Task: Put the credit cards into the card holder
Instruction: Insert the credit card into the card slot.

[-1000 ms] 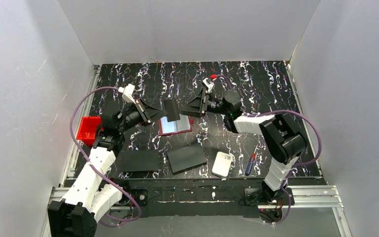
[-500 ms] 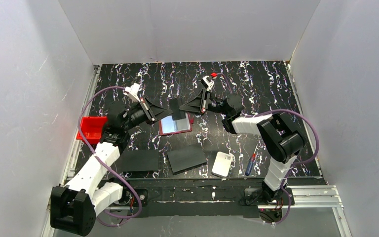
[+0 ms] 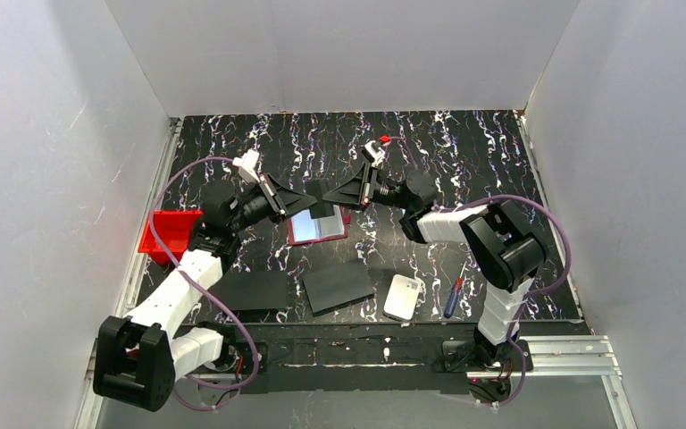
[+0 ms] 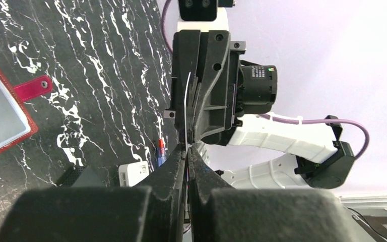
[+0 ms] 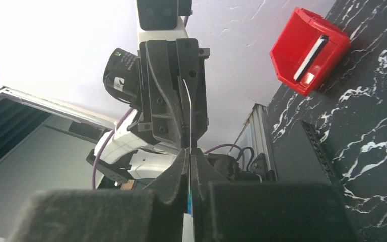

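One credit card (image 3: 319, 195) hangs edge-on above the table, pinched from both sides. My left gripper (image 3: 309, 199) is shut on its left end, and my right gripper (image 3: 331, 198) is shut on its right end. In the left wrist view the card (image 4: 186, 106) is a thin pale line running from my jaws into the opposite fingers (image 4: 204, 96). The right wrist view shows that thin edge (image 5: 190, 118) too. Just below the grippers the dark red card holder (image 3: 316, 228) lies open on the table, pale inside, with its strap (image 4: 33, 88) out to one side.
A bright red bin (image 3: 170, 234) sits at the left edge. Two black sheets (image 3: 252, 290) (image 3: 338, 286), a white rounded pad (image 3: 404, 297) and a screwdriver (image 3: 453, 297) lie near the front.
My right gripper closed onto the card's free end. The left arm shifted right and back with the card, bringing the two grippers together above the card holder.
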### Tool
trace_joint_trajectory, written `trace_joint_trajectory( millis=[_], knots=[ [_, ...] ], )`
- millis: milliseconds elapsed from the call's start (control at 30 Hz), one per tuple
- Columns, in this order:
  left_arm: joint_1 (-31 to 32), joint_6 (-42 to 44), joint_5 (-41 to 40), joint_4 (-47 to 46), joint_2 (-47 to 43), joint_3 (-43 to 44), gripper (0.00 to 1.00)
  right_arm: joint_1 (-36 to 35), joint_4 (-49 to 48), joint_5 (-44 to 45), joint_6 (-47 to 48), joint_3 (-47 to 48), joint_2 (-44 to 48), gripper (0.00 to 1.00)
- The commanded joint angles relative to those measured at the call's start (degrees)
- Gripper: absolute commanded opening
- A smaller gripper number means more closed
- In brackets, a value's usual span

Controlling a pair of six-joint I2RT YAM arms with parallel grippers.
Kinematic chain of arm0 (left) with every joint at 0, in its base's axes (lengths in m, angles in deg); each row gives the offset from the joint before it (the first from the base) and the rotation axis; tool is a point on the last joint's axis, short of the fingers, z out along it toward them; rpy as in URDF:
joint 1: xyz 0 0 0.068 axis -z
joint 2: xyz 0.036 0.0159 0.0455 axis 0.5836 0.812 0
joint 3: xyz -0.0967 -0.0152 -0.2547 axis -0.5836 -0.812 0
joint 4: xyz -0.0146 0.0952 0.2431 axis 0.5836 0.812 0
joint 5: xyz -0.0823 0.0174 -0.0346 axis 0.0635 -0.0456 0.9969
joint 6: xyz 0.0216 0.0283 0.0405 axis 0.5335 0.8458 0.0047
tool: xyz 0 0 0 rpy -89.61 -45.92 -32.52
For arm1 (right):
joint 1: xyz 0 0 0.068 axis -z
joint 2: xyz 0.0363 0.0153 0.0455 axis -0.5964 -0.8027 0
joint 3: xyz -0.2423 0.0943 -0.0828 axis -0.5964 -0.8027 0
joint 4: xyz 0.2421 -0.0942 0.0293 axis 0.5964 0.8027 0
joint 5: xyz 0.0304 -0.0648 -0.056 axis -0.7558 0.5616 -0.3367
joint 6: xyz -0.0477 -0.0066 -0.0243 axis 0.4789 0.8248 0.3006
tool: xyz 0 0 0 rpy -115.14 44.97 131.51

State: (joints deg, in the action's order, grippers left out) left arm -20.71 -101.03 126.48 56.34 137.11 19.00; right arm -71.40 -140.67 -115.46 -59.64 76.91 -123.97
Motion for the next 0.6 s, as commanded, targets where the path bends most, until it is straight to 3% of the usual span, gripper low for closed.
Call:
trace_joint_trajectory(
  millis=[0,33,67,133,200,300,467,567],
  knots=[
    [0.4,2.8,-2.5,1.2,1.3,-0.4,0.0,2.9,19.1,-0.5,16.1,0.8,2.4,0.33],
    [0.5,5.5,-4.6,4.5,1.8,-0.5,0.0,4.4,37.5,1.4,26.9,2.6,3.6,0.48],
    [0.6,8.0,-6.5,7.2,2.2,-0.9,0.0,5.0,52.5,3.6,37.1,5.6,3.6,0.56],
    [0.6,13.4,-9.8,10.9,3.3,-1.8,0.0,5.2,68.2,7.9,50.7,11.0,2.3,0.63],
    [0.5,18.0,-12.0,14.9,5.0,-0.9,0.0,5.3,71.7,8.6,55.5,13.2,0.3,0.64],
    [0.3,22.6,-12.5,16.7,8.7,0.6,0.0,4.8,80.1,9.6,62.7,18.8,-3.5,0.52],
    [-2.5,24.4,-3.7,16.9,19.2,4.9,0.0,2.8,80.9,9.4,65.4,21.9,-7.4,0.31],
    [-5.5,25.0,-1.4,16.6,22.2,5.5,0.0,1.3,81.2,11.8,66.6,22.9,-8.1,0.26]
  ],
)
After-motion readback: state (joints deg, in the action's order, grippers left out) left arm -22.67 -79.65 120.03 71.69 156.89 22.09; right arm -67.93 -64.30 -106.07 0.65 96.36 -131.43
